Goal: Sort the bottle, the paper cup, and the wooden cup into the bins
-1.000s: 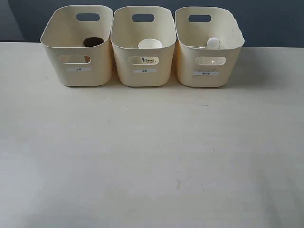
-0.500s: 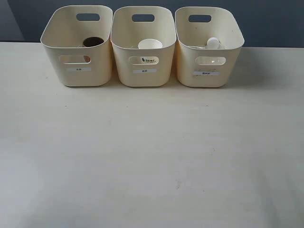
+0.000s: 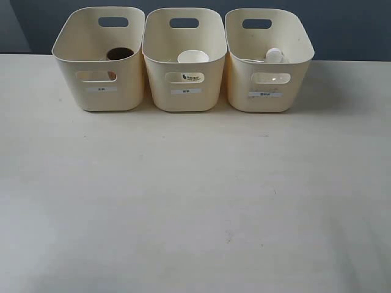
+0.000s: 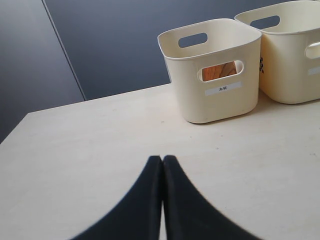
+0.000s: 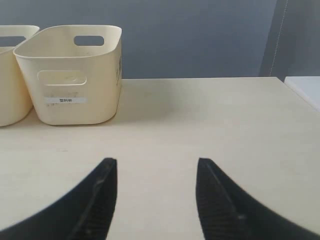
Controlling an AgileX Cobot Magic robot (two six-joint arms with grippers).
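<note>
Three cream bins stand in a row at the back of the table. The left bin (image 3: 101, 61) holds the wooden cup (image 3: 120, 54), whose brown wood shows through the handle cut-out (image 4: 220, 71). The paper cup (image 3: 193, 57) sits in the middle bin (image 3: 186, 58). The bottle (image 3: 274, 55), white cap showing, lies in the right bin (image 3: 267, 61). Neither arm appears in the exterior view. My left gripper (image 4: 163, 159) is shut and empty, high over bare table in front of the left bin (image 4: 215, 95). My right gripper (image 5: 157, 162) is open and empty, short of the right bin (image 5: 75, 80).
The pale table (image 3: 195, 195) stretches from the bins to the near edge. A dark blue-grey wall (image 3: 342, 24) runs behind the bins. In the right wrist view the table's side edge (image 5: 300, 95) lies beyond the right bin.
</note>
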